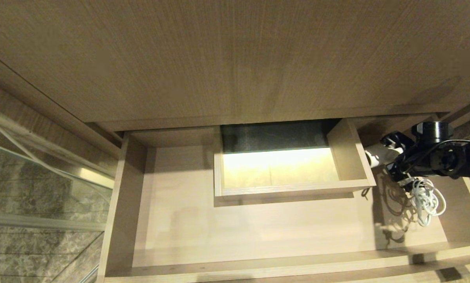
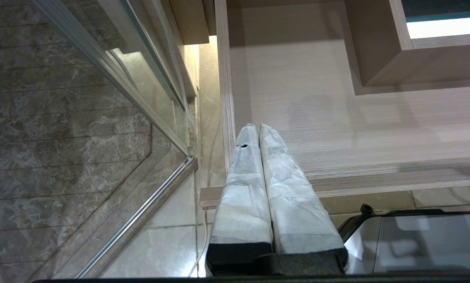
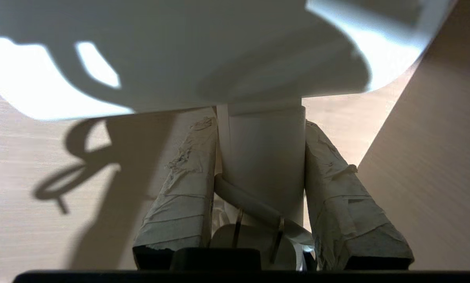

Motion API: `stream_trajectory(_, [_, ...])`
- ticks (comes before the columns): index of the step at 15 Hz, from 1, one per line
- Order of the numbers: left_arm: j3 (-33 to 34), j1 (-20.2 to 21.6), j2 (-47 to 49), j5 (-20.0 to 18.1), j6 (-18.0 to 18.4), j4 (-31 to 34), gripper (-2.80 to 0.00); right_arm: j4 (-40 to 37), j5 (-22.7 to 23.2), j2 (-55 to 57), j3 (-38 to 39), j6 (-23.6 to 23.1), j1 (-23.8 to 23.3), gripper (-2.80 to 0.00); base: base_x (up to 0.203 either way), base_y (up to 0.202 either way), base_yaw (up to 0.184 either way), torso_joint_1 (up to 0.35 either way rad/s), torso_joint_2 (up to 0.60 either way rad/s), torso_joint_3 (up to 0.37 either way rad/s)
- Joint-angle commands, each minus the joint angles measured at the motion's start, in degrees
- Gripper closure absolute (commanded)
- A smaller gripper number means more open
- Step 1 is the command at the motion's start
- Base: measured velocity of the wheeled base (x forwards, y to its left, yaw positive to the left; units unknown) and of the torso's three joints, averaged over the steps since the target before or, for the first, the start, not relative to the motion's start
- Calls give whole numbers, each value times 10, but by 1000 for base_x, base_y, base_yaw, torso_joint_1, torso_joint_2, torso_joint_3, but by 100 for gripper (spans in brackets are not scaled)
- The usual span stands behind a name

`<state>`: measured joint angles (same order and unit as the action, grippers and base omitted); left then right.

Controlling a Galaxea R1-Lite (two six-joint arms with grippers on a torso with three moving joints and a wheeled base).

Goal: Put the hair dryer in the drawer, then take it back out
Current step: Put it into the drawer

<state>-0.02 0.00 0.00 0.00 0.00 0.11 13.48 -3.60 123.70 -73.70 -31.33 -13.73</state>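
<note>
While the light-wood drawer (image 1: 187, 228) stands pulled open under the wood-grain vanity front (image 1: 219, 59), its smooth pale floor shows a boxed rectangular cutout (image 1: 293, 188) with raised wooden walls, lit bright inside. Right of that box, inside the drawer's right end, the right end effector (image 1: 390, 157) grasps the white hair dryer (image 1: 374, 156) by its round handle; the right wrist view shows tape-wrapped fingers (image 3: 181, 192) pressed on both sides of the handle (image 3: 264, 157), the fat barrel above them. Its pale cord (image 1: 425, 198) hangs in a loose tangle over the drawer floor. Left end effector (image 2: 258, 129) hangs outside the drawer's left front corner, wrapped fingers clenched together, holding nothing. Marbled grey floor tiles (image 2: 62, 137) and a glass panel with metal edging (image 2: 148, 114) lie to the left.
</note>
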Motion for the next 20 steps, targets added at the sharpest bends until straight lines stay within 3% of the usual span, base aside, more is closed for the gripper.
stream_trajectory(1, [0, 0, 0, 0, 0, 0, 0, -1, 0, -1, -1, -27, -10, -280, 0, 0, 0, 0, 0, 0])
stream_trajectory(7, [0, 0, 0, 0, 0, 0, 0, -5, -2, -51, 15, -32, -13, -280, 0, 0, 0, 0, 0, 0])
stream_trajectory(12, [0, 0, 0, 0, 0, 0, 0, -16, -1, -190, 99, -41, -13, -280, 0, 0, 0, 0, 0, 0])
stream_trajectory(13, [0, 0, 0, 0, 0, 0, 0, -20, -1, -228, 121, -50, -13, 0, 0, 0, 0, 0, 0, 0])
stream_trajectory(16, [0, 0, 0, 0, 0, 0, 0, -34, -3, -338, 186, -99, -25, 0, 0, 0, 0, 0, 0, 0])
stream_trajectory(20, [0, 0, 0, 0, 0, 0, 0, -135, -17, -474, 255, -113, -60, 0, 0, 0, 0, 0, 0, 0])
